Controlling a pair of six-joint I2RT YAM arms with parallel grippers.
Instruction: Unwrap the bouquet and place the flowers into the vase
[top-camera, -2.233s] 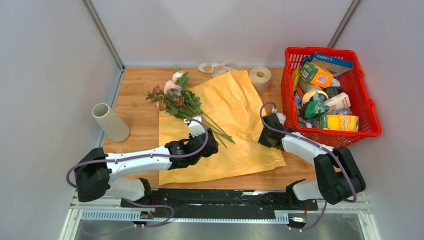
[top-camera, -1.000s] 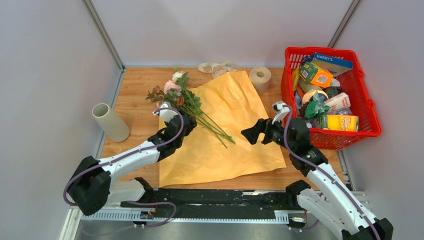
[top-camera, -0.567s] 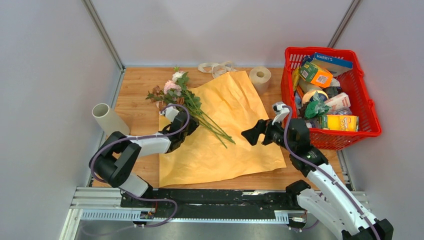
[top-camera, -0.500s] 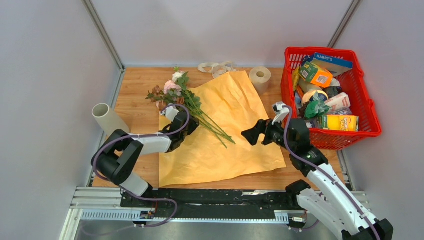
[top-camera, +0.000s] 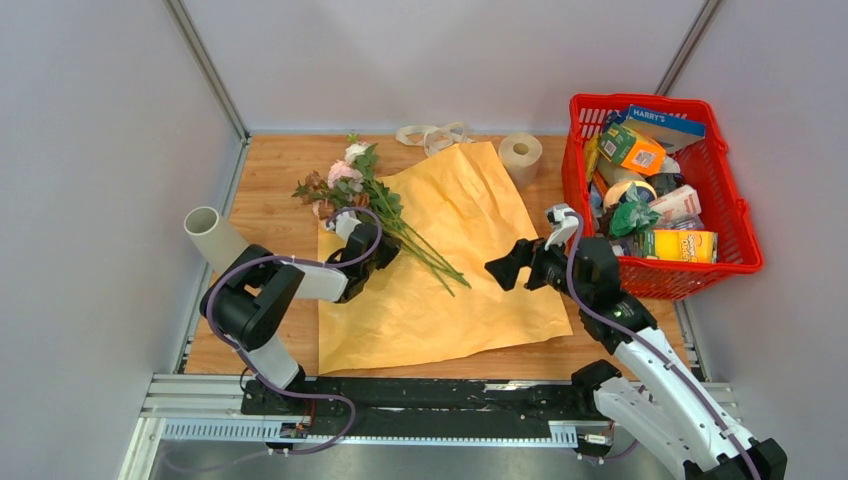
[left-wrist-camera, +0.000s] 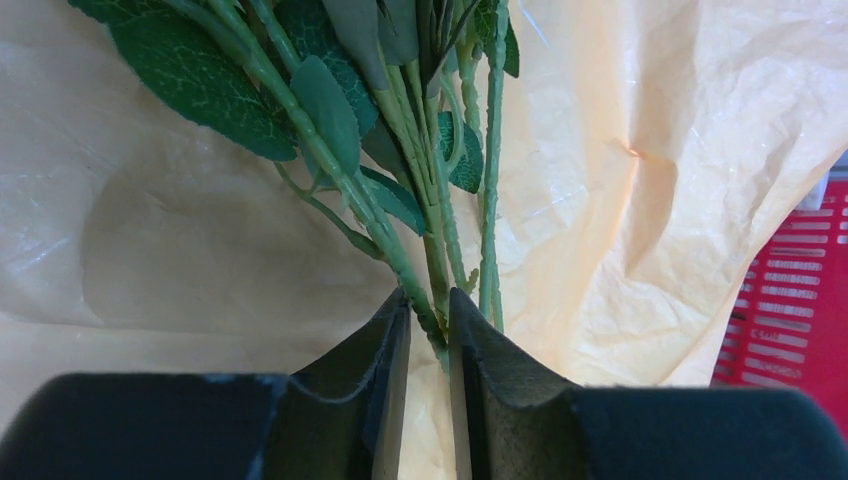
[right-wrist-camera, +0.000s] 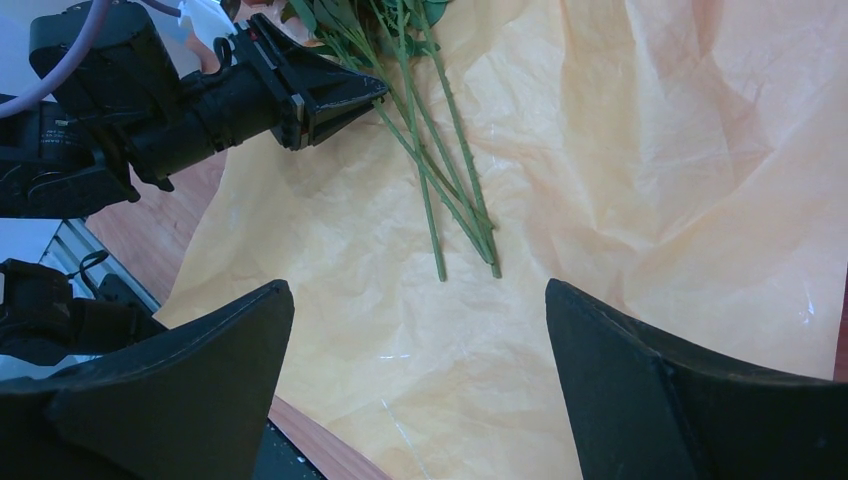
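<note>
The left gripper (left-wrist-camera: 428, 300) pinches the flowers (top-camera: 350, 185) by their green stems, toward the tabletop's far left corner. The right gripper (right-wrist-camera: 417, 290) is spread wide.

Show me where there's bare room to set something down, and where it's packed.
Free: the near half of the paper, from the stem tips to its near edge, and the tabletop between vase and flowers. Crowded: the basket, full; ribbon and paper roll along the back.
</note>
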